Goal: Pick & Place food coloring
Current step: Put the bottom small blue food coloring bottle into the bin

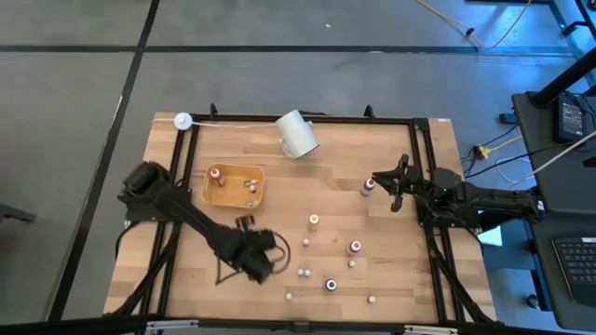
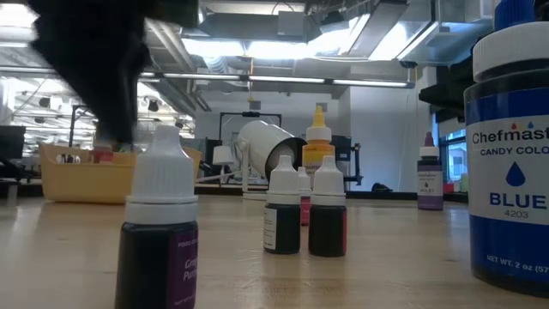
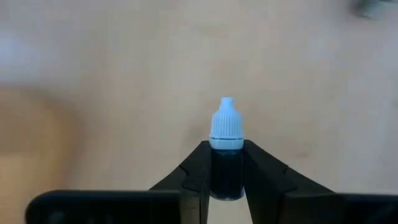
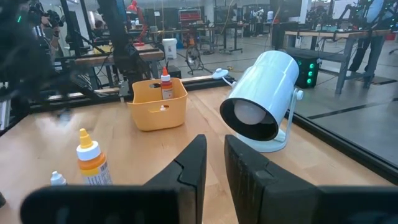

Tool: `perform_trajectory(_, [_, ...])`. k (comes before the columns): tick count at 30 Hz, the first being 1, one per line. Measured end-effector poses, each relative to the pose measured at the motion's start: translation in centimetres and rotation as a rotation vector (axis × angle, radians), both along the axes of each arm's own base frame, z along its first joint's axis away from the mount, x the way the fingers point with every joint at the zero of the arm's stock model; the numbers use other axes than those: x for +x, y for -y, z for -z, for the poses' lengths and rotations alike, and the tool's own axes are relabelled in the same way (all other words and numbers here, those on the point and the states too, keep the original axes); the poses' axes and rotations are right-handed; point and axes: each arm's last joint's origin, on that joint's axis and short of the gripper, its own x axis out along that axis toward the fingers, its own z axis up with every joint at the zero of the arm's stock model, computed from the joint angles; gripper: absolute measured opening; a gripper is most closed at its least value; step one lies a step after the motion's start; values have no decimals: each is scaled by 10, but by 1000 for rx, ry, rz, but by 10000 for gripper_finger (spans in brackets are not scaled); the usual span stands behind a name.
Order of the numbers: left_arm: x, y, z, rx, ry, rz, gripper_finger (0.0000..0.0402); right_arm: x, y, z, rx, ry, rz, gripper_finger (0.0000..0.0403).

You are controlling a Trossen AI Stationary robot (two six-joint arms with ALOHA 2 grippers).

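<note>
- one little dark-filled bottle with a white dropper cap (image 3: 226, 149) is clamped between the left pincer (image 1: 272, 253) fingers, near the front-left of the table (image 1: 391, 270)
- an orange-capped bottle (image 1: 314, 221) stands upright mid-table
- red-capped one (image 1: 355, 247) sits just right of that, a bit nearer the front
- blue-capped bottle (image 1: 331, 285) stands near the front edge, with small white-capped ones (image 1: 304, 273) scattered around it
- a red-capped bottle (image 1: 217, 174) stands upright inside the yellow tray (image 1: 256, 194), three tiny ones (image 1: 250, 185) next to it
- another reddish-capped bottle (image 1: 368, 187) sits right by the right pincer (image 1: 385, 177)
</note>
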Motion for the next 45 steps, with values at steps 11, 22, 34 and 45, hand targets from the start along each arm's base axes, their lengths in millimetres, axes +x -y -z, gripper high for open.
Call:
perform_trajectory(11, [-40,-81,-63,227,15,-283,73,0,1,-1,-51,-9,43,62])
perform_trajectory(22, [-51,-150,-7,127,-68,-256,76,-1,2,-1,-54,-7,62,62])
perform_trajectory(34, [-47,-192,27,-51,28,-307,77,-1,2,-1,-31,0,62,62])
perform_trajectory(45, [-46,-196,29,-42,58,-331,77,-1,2,-1,-23,3,61,62])
